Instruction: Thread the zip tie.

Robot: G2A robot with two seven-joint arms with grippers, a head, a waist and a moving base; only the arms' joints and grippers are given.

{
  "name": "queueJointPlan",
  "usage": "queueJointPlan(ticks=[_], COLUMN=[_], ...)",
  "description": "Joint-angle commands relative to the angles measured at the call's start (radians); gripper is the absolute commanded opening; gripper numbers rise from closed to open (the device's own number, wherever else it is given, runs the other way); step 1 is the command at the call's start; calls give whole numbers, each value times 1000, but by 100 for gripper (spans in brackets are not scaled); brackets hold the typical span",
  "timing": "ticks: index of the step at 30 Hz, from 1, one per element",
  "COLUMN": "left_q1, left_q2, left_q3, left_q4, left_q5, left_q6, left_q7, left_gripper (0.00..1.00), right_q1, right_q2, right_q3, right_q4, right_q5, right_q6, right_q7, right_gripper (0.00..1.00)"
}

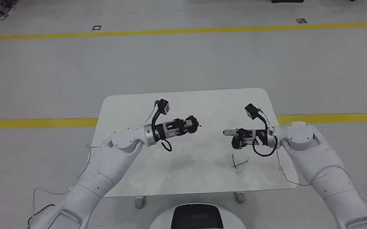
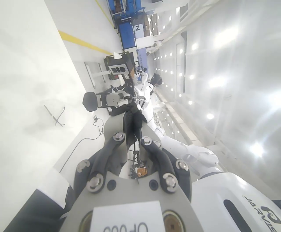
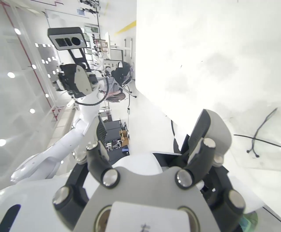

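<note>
Your white table (image 1: 131,171) is a smooth slab with rounded corners, and both arms work above its middle.

Your left arm (image 1: 100,172) comes in over the table's near left corner. Its glossy white links run diagonally toward the centre, with a black cable (image 1: 167,145) looping under the wrist. Your right arm (image 1: 322,164) enters over the near right corner and bends at a round white joint, so the forearm lies nearly level and points across the table at the other arm.

The left gripper (image 1: 195,122) hangs above the table's centre with its dark fingers (image 2: 131,118) pressed together. You cannot tell from these views whether anything thin is pinched between them. The right gripper (image 1: 227,132) faces it tip to tip, and a small gap over the table's middle separates the two. In its own wrist view the right gripper (image 3: 152,116) has its grey-backed, black-padded fingers (image 3: 206,129) spread well apart, with nothing between them.

The zip ties (image 1: 238,163) lie flat on the table, toward its near edge and just under the right wrist. They are two thin black plastic strips crossed in an X, and neither gripper touches them. From the right wrist, one of the zip ties (image 3: 260,131) runs straight and the other curves. From the left wrist the zip ties (image 2: 56,117) sit alone on bare tabletop.
</note>
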Motion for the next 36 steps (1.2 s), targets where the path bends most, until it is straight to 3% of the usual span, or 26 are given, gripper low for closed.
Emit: queueJointPlan(ticks=[1, 5, 12, 16, 26, 30, 36], left_q1=[0, 0, 0, 0, 0, 0, 0], left_q2=[0, 0, 0, 0, 0, 0, 0], left_q3=[0, 0, 0, 0, 0, 0, 0], left_q4=[0, 0, 0, 0, 0, 0, 0], left_q5=[0, 0, 0, 0, 0, 0, 0], left_q6=[0, 0, 0, 0, 0, 0, 0], left_q7=[0, 0, 0, 0, 0, 0, 0], left_gripper=[0, 0, 0, 0, 0, 0, 0], right_q1=[0, -8, -38, -58, -67, -76, -62], right_q2=[0, 7, 23, 21, 15, 14, -8], right_q3=[0, -12, -48, -70, -69, -106, -128], right_q4=[0, -90, -286, -271, -272, -288, -254], right_q5=[-1, -169, -452, -576, -571, -681, -799], right_q6=[0, 120, 433, 442, 439, 442, 442], right_q7=[0, -106, -129, -123, -122, -138, -69], right_gripper=[100, 100, 100, 100, 100, 100, 100])
